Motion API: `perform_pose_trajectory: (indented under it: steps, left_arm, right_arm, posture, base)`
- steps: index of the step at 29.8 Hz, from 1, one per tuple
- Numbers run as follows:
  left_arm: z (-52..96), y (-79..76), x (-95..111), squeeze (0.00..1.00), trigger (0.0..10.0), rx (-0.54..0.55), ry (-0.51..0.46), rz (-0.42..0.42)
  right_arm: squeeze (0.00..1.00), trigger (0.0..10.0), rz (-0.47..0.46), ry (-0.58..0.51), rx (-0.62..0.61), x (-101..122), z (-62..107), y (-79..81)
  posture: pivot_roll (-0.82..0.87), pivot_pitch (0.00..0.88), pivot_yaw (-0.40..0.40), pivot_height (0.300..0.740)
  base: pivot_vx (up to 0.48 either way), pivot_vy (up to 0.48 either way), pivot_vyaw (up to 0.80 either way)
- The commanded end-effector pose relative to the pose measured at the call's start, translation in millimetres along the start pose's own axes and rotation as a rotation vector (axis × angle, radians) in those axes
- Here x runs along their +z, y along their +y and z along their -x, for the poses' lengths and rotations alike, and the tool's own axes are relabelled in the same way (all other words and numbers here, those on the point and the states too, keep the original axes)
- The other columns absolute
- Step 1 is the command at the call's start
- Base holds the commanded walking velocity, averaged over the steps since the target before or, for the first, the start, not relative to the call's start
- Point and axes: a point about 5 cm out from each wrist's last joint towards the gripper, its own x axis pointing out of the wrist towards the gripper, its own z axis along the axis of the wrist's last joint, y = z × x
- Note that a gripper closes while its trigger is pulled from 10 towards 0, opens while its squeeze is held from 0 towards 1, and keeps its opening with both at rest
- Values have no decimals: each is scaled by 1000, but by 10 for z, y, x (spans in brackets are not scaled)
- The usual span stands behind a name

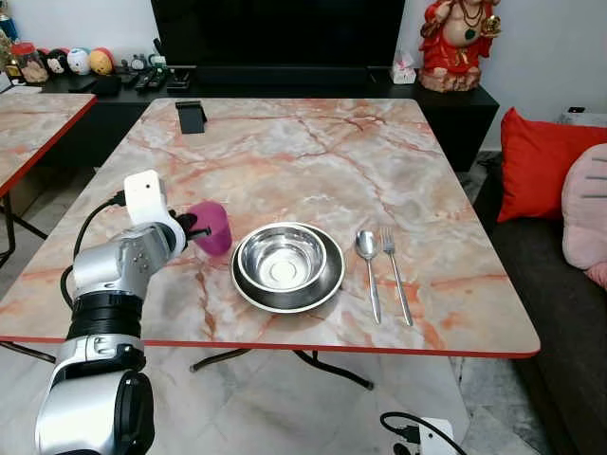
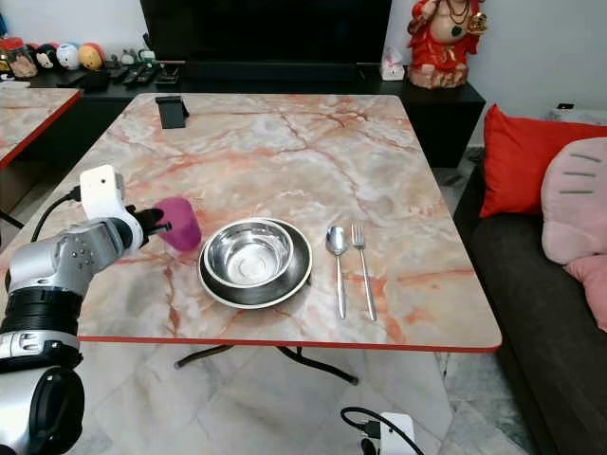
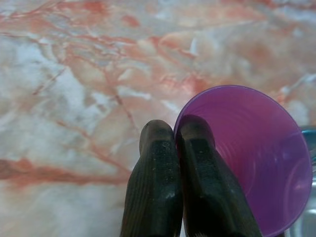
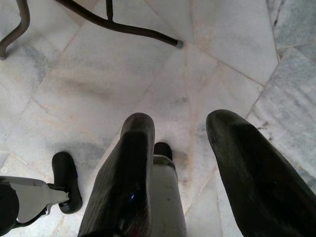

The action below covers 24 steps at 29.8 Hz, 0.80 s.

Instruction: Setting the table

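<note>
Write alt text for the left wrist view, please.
The left gripper has its two black fingers pinched on the rim of a purple cup, one finger inside and one outside, above a pink marble table.

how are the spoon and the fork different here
The spoon ends in a rounded oval bowl; the fork ends in narrow tines. The spoon lies nearer the steel bowl on its plate; the fork lies on the spoon's far side, closer to the table's right edge. Both are silver metal, lying flat and side by side, heads pointing away from the robot.
</note>
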Motion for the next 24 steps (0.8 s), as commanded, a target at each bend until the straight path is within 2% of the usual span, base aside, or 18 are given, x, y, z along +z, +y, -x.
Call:
perform_pose_trajectory:
  steps: [1,7,18,19,20,21,24]
  left_arm:
    - [20,33,13,0,10000,37,10,-29]
    - [27,14,23,0,10000,43,14,-17]
    - [24,-6,8,0,10000,59,38,6]
    - [24,-4,1,286,10000,59,40,8]
    - [23,-2,-3,835,10000,60,41,9]
    - [24,-1,-8,1000,10000,61,42,11]
    - [27,1,-10,1000,10000,62,35,20]
  right_arm:
    - [0,10000,2,14,-8,-12,-2,7]
    - [0,10000,0,18,-4,-24,1,11]
    - [0,10000,-3,25,-13,-62,23,-84]
    - [0,10000,-3,24,-14,-63,23,-86]
    - [0,10000,-4,24,-15,-63,23,-87]
    - [0,10000,-2,24,-14,-63,23,-81]
    - [0,10000,1,23,-8,-55,14,-20]
  posture:
    - [-48,0,13,740]
    - [-47,0,16,740]
    - [-48,0,18,740]
    - [-48,0,17,740]
    - [-48,0,17,740]
    - [-48,0,17,740]
    - [-47,0,15,740]
  base:
    - [0,0,0]
    - [0,0,0]
    - [0,0,0]
    - [0,0,0]
    - [0,0,0]
    - [0,0,0]
    - [0,0,0]
